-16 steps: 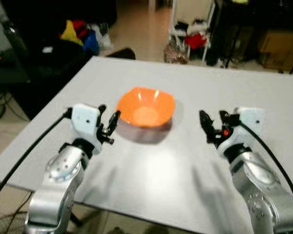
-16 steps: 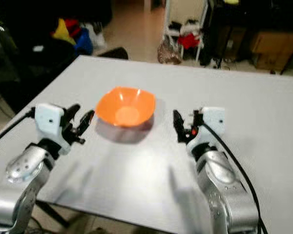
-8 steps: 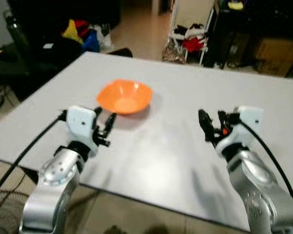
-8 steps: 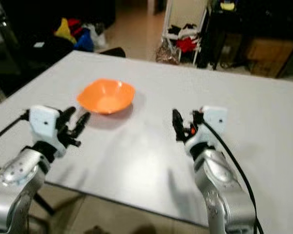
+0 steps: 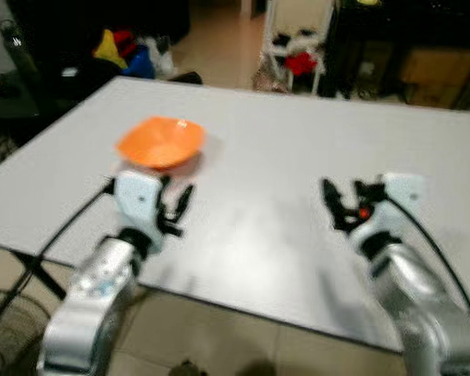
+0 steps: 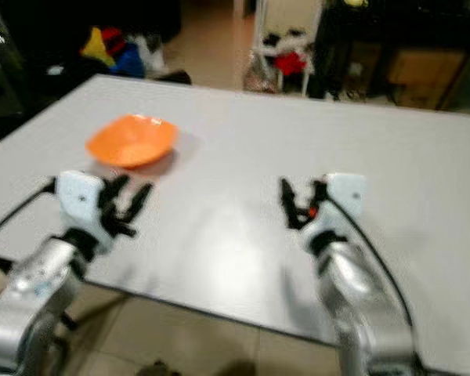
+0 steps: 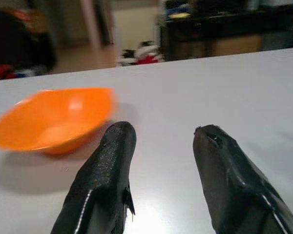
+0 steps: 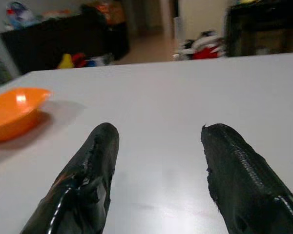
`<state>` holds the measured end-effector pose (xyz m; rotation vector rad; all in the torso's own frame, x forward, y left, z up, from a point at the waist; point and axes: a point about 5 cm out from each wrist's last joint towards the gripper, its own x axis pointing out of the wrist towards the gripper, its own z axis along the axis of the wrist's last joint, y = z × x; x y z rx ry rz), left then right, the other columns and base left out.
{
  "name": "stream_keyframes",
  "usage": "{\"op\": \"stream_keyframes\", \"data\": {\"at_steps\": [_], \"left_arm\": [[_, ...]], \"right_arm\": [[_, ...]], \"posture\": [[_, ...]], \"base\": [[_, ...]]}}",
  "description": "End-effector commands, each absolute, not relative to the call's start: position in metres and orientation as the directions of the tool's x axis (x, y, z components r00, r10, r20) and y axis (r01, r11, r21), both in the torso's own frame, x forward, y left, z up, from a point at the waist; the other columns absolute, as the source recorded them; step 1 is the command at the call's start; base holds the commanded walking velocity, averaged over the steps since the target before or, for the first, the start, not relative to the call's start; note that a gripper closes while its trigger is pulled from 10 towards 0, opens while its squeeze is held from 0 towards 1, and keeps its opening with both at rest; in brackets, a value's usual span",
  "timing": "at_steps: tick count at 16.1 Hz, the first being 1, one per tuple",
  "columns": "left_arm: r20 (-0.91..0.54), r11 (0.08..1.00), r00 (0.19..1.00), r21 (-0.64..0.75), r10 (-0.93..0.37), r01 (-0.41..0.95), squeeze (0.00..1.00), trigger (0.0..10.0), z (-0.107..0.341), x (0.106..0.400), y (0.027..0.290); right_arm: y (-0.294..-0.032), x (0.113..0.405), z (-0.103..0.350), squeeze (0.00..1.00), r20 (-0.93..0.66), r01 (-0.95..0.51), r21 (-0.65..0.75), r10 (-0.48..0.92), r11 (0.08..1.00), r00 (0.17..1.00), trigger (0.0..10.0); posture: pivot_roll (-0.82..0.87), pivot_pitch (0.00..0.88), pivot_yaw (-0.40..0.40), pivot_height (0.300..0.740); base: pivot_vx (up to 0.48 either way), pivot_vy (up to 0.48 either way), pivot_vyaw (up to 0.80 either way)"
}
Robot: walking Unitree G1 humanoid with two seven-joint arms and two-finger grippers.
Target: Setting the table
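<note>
An empty orange bowl (image 5: 160, 142) rests upright on the white table (image 5: 282, 149), toward its left side. My left gripper (image 5: 178, 204) hovers open just in front of the bowl, a short way from its rim, with nothing between its fingers; in the left wrist view the bowl (image 7: 53, 119) lies past the left gripper (image 7: 161, 134). My right gripper (image 5: 342, 205) is held open over the bare right half of the table, well away from the bowl (image 8: 14, 109), and is empty too (image 8: 156, 131).
The table's near edge (image 5: 243, 301) runs right under both arms, with tiled floor below. Beyond the far edge stand dark furniture, a white rack (image 5: 294, 47) with clothes, and coloured bags (image 5: 125, 55) on the floor.
The whole picture has shifted, so the camera has moved right and back: the bowl now appears further left and farther off. Both grippers hold the same open pose.
</note>
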<state>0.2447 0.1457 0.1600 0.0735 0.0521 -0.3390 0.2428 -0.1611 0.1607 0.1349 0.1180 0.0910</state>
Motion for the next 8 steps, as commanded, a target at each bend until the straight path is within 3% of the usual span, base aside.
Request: {"op": "stream_keyframes", "data": {"at_steps": [1, 8], "left_arm": [[-0.052, 0.946, 0.949, 0.083, -0.309, 0.313, 0.0, 10.0, 0.165, 0.245, 0.152], [-0.049, 0.951, 0.955, 0.086, -0.293, 0.296, 0.0, 10.0, 0.166, 0.244, 0.154]], "right_arm": [[-0.153, 0.244, 0.164, 0.0, -0.096, -0.129, 0.152, 0.145, 0.98, 0.985, 10.0], [-0.143, 0.245, 0.165, 0.0, -0.096, -0.22, 0.129, 0.233, 0.967, 0.968, 10.0]], "posture": [[0.1, 0.0, 0.039, 0.727], [0.11, 0.0, 0.027, 0.727]], "base": [[0.0, -0.285, 0.0], [0.0, -0.286, 0.8]]}}
